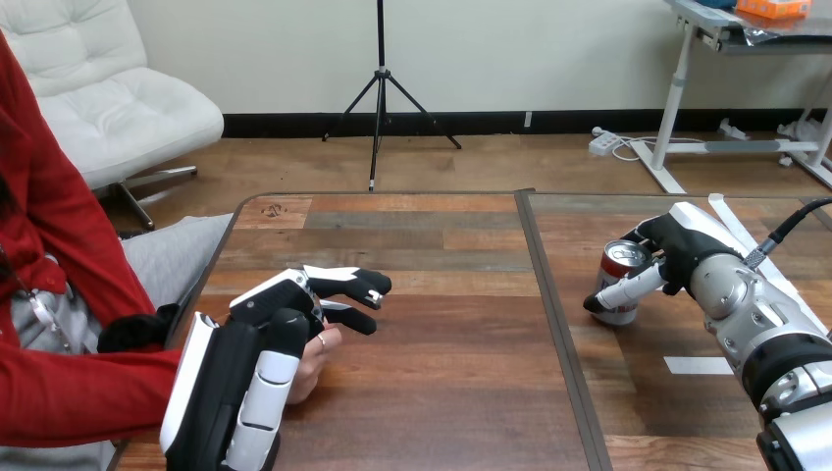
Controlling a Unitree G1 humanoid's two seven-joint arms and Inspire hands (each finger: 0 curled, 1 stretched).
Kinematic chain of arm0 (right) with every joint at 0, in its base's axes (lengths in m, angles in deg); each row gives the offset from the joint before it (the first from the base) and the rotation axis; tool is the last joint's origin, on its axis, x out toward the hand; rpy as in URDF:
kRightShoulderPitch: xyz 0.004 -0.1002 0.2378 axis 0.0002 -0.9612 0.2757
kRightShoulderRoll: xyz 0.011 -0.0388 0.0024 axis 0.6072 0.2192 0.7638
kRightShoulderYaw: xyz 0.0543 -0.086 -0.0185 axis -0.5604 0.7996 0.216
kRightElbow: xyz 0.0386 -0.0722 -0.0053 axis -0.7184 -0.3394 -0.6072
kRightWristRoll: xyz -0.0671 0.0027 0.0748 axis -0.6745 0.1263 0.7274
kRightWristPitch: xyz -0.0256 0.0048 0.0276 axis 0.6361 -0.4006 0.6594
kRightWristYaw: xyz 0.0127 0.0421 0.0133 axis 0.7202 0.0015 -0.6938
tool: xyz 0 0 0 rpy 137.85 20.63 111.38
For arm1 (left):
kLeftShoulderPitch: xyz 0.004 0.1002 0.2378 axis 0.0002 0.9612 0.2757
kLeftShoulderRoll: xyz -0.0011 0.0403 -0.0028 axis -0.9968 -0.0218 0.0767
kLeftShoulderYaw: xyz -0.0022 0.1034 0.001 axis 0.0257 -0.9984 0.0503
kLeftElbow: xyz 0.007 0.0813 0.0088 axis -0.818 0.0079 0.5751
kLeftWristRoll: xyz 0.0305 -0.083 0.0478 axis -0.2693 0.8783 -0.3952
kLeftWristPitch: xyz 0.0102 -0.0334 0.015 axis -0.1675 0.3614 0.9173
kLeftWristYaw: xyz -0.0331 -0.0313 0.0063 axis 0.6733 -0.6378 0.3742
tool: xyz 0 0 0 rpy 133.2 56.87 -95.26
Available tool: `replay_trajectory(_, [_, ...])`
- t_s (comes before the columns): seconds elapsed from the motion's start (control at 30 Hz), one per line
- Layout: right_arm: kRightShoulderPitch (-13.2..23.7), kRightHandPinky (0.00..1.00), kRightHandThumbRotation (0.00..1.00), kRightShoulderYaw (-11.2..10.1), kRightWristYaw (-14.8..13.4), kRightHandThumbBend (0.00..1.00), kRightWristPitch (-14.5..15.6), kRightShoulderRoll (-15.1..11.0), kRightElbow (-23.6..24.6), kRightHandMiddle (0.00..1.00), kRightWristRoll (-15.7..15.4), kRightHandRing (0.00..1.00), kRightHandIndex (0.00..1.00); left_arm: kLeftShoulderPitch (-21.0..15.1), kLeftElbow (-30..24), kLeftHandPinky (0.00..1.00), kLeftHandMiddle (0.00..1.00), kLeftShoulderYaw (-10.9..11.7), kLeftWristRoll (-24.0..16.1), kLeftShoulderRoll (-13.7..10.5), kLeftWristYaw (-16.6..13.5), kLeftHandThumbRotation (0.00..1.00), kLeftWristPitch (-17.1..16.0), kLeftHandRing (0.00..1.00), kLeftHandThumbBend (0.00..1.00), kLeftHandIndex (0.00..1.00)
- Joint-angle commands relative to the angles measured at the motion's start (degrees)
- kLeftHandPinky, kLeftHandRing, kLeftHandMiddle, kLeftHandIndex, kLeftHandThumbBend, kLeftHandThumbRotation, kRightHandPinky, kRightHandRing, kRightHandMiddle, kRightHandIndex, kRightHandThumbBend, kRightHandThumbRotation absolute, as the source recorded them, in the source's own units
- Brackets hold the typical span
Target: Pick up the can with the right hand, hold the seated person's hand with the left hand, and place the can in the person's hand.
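1. At the table's right side, my right hand (677, 257) is wrapped round the can (620, 280), thumb across its front. The can stands upright on the wood, not yet lifted.
2. My left hand (257, 339) is half open beside the person's hand (316, 361), well apart from the can.
3. Risk: a shallow grip on the smooth can could let it slip or tip in transit.
4. Risk: my left hand is close to the palm, leaving little landing place.
5. Surface: wooden table (442, 402), a dark seam (551, 314) crossing the route, and a white tape mark (697, 365) beside my right arm.
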Motion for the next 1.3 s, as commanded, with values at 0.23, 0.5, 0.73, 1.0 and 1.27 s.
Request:
replay_trajectory(0.23, [1.4, 0.55, 0.04, 0.0, -1.7, 0.85, -1.4, 0.8, 0.4, 0.67, 0.1, 0.63, 0.65, -1.5, -0.4, 0.52, 0.64, 0.5, -0.1, 1.8, -1.0, 0.99, -1.9, 0.67, 0.54, 0.52])
replay_trajectory(0.5, [1.3, 0.53, 0.01, -0.2, -2.6, 0.83, -1.5, 1.1, 0.5, 0.64, 0.2, 0.61, 0.61, -1.6, -0.4, 0.48, 0.63, 0.6, -0.1, 1.7, -1.5, 0.98, -2.1, 0.64, 0.54, 0.52])
replay_trajectory(0.73, [1.1, 0.50, 0.00, -0.3, -3.5, 0.80, -2.0, 1.2, 0.5, 0.61, 0.3, 0.57, 0.57, -1.7, -0.3, 0.46, 0.63, 0.8, 0.0, 1.7, -1.9, 0.97, -2.1, 0.63, 0.55, 0.51])
replay_trajectory(1.0, [1.0, 0.48, 0.00, -0.6, -4.3, 0.77, -2.6, 1.2, 0.6, 0.60, 0.6, 0.57, 0.52, -1.8, -0.6, 0.45, 0.62, 1.0, -0.1, 1.7, -2.5, 0.96, -1.8, 0.62, 0.56, 0.50])
replay_trajectory(1.27, [0.8, 0.45, 0.00, -0.7, -5.0, 0.74, -3.1, 1.1, 0.6, 0.57, 0.7, 0.53, 0.49, -1.7, -0.8, 0.44, 0.61, 1.1, -0.2, 1.6, -2.9, 0.95, -1.4, 0.61, 0.57, 0.50])
